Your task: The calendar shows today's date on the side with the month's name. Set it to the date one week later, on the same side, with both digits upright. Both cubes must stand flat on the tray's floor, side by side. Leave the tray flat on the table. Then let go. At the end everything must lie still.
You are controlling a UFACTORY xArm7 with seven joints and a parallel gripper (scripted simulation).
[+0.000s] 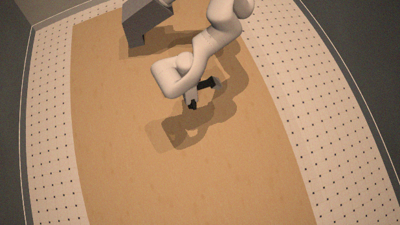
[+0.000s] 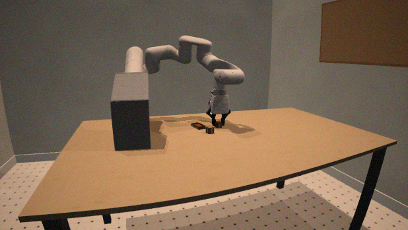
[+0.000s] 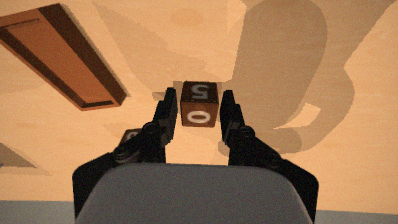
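In the wrist view a brown cube stands on the table, with a white 0 on its top face and a 5 on a side face. My gripper is lowered around it, one finger on each side with a small gap, so it is open and not gripping. A second brown cube lies to the left, mostly hidden behind my left finger. The empty brown tray lies flat on the table at the upper left. From the side, the gripper stands at the table top, with the second cube and the tray next to it.
A tall dark grey box stands on the table left of the tray, at the arm's base. From above, the arm covers the cubes and the tray.
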